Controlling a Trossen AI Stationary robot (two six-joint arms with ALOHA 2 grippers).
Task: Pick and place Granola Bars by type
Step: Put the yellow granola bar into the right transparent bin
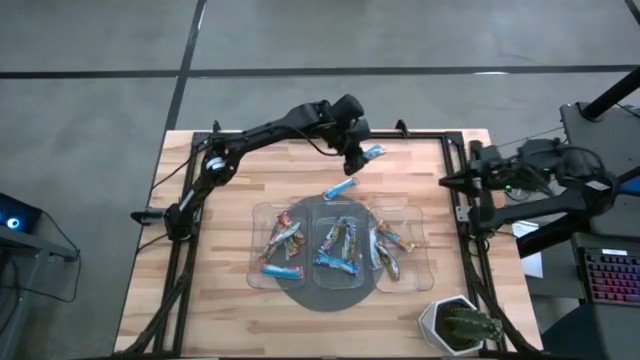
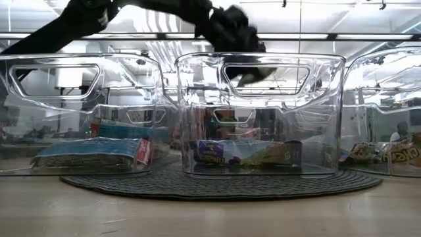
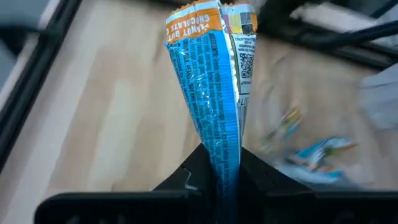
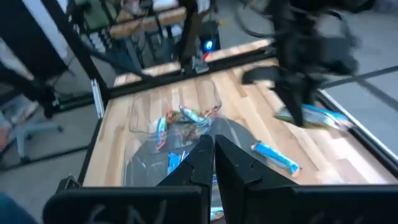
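Even bright overhead light; glare on clear trays (image 2: 260,112); both wrist views w/ motion blur.

Bare table (image 1: 230,170) lies behind the three clear trays (image 1: 335,247).

Three trays (image 1: 338,215) sit side by side on a round mat (image 1: 333,292) at table centre, each holding bars (image 1: 336,248). One loose bar (image 1: 341,188) lies on the table at twelve o'clock from the middle tray. Farther toward twelve, another bar (image 1: 372,153) hangs pinched in the left gripper (image 1: 358,160), seemingly off the table. A potted plant (image 1: 462,326) stands at five o'clock.
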